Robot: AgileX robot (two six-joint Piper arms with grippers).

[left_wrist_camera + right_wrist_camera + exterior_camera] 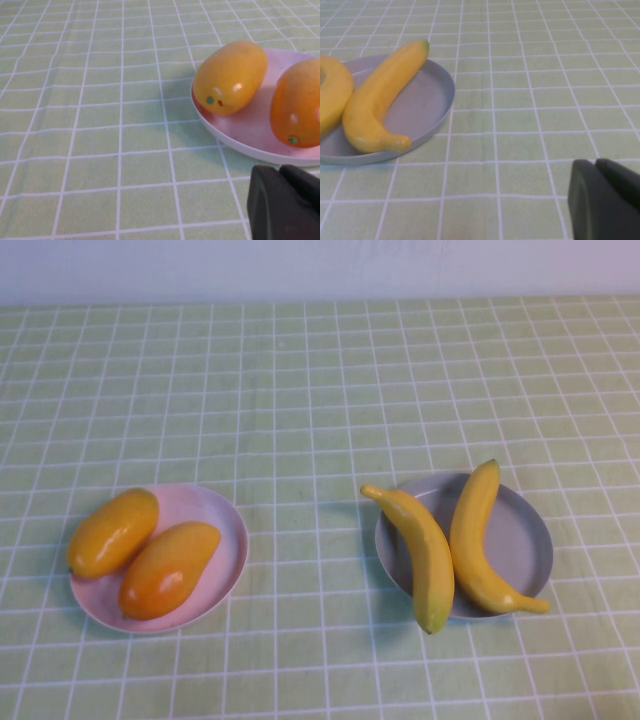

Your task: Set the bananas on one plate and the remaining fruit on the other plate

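Note:
Two yellow bananas [420, 550] [475, 535] lie side by side on the grey-blue plate [535, 540] at the right. Their ends stick out over its rim. Two yellow-orange mangoes [112, 532] [168, 568] lie on the pale pink plate [225, 530] at the left. Neither arm shows in the high view. In the left wrist view my left gripper [280, 172] is shut and empty, just short of the pink plate [250, 130] with its mangoes [230, 76]. In the right wrist view my right gripper [595, 165] is shut and empty, off to the side of the grey-blue plate [425, 100] and a banana [380, 95].
A green cloth with a white grid [300, 390] covers the whole table. A pale wall [300, 265] runs along the far edge.

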